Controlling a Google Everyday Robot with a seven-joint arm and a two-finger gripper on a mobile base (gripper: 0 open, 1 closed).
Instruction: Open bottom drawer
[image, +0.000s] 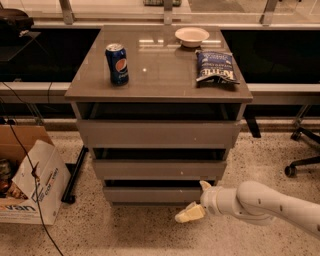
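Claw (190, 201) sits low at 5 o'clock in the frame, on a white arm (270, 205) coming in from the lower right. Its fingers are spread wide w/ nothing held: upper fingertip is at the top right corner of the bottom drawer (150, 194), lower one hangs just below and in front of that drawer's lower edge. Can't tell if either tip touches the front.

Bottom drawer is the lowest, narrowest front of the cabinet, at 9 o'clock from the claw, w/ a dark gap above it; inside not visible. Above it is the middle drawer (140, 169) w/ a small white dot, then the wide top drawer (159, 133) – each front steps out wider than the one below.

On the surface (160, 82): Pepsi can (116, 63) upright at 10 o'clock, chip bag (215, 66) flat at 2 o'clock near the right edge, bowl (192, 36) at the far edge – contents can't be seen.

Speckled floor (125, 230) runs in front of the cabinet. Cardboard box (22, 150) w/ white printed sides sits at 8 o'clock; chair base (302, 160) at 3 o'clock.
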